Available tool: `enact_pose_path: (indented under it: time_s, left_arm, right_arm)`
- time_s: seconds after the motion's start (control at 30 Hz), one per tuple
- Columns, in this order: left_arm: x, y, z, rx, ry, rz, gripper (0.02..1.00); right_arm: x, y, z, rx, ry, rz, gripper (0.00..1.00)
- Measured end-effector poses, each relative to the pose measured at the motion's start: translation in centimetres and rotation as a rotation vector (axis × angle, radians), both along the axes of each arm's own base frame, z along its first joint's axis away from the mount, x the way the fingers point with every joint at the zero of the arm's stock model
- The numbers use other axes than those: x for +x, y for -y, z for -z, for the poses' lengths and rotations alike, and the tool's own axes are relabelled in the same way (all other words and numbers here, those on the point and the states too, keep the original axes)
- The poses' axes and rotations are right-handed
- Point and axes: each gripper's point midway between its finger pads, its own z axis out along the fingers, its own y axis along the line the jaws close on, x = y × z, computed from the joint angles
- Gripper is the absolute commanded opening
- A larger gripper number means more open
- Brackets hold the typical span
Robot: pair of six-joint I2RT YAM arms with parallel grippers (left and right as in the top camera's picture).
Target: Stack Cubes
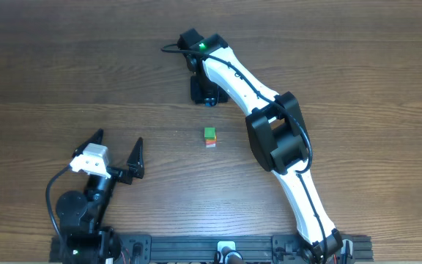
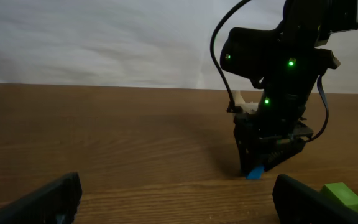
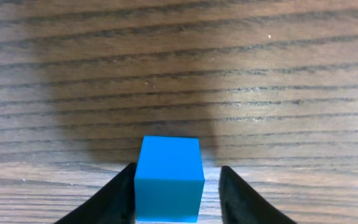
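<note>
Bright, even overhead light.
I see a soft shadow pooled on the table (image 3: 303,37); near fingers (image 2: 42,202) in my left wrist view blur.

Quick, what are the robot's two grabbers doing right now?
Left gripper: open, holding nothing.
Right gripper: open around the blue cube, not clamped yet.

The blue cube (image 1: 211,104), at twelve o'clock from the green cube (image 1: 209,133), is mostly hidden under the right gripper (image 1: 208,98). The bottom cube (image 1: 210,145) beneath the green shows only a whitish sliver.
</note>
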Motion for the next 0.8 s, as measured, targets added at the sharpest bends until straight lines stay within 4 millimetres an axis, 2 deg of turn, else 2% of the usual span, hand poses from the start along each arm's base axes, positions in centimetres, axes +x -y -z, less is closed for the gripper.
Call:
enact_pose_path:
  time_s: [0.5, 0.7, 0.8]
  left_arm:
    - [0.0, 0.0, 0.0, 0.0, 0.0, 0.0, 1.0]
    - [0.0, -0.01, 0.0, 0.0, 0.0, 0.0, 1.0]
    - [0.0, -0.01, 0.0, 0.0, 0.0, 0.0, 1.0]
  right_arm:
    - [-0.04, -0.02, -0.06, 0.001, -0.002, 0.005, 0.128]
    - [-0.68, 0.38, -0.15, -0.015, -0.028, 0.006, 0.02]
    - [-0.76, 0.4, -0.23, -0.016, -0.031, 0.005, 0.012]
